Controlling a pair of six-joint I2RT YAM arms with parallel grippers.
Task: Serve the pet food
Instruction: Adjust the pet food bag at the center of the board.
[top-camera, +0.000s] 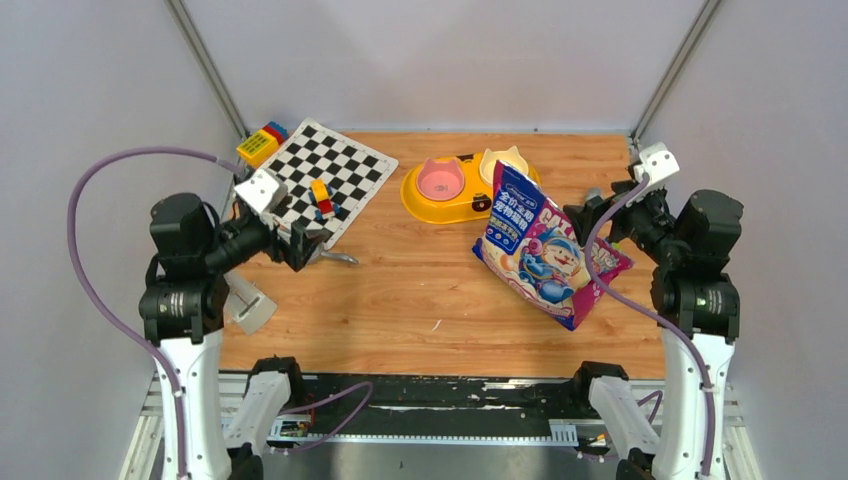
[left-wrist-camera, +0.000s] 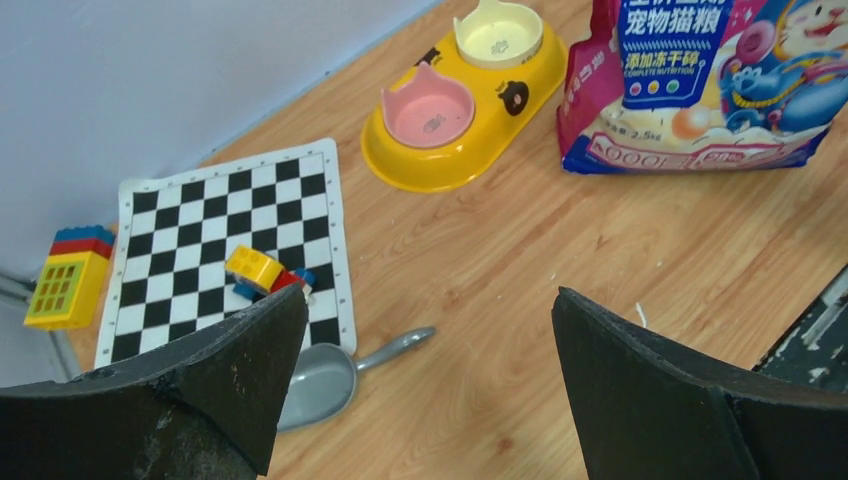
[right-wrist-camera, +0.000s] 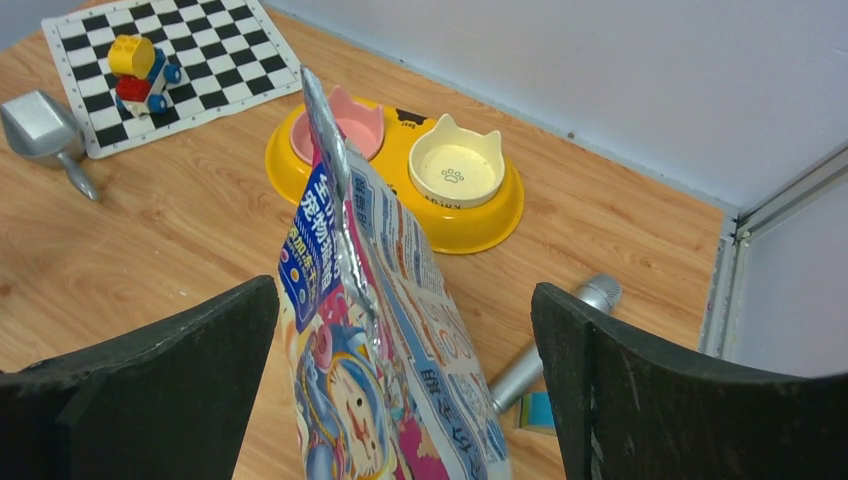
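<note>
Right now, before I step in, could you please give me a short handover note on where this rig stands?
Left end effector: open, empty, hovering by the grey scoop, which lies beside the checkerboard mat.
Right end effector: open, lined up on the top edge of the pet food bag, not closed on it.
The bag stands to the right of the yellow feeder; I cannot tell whether it is opened.
Done: nothing served. The pink bowl and cream bowl are empty, and no kibble is visible.
Left: take the bag and scoop, then get kibble into a bowl.
</note>
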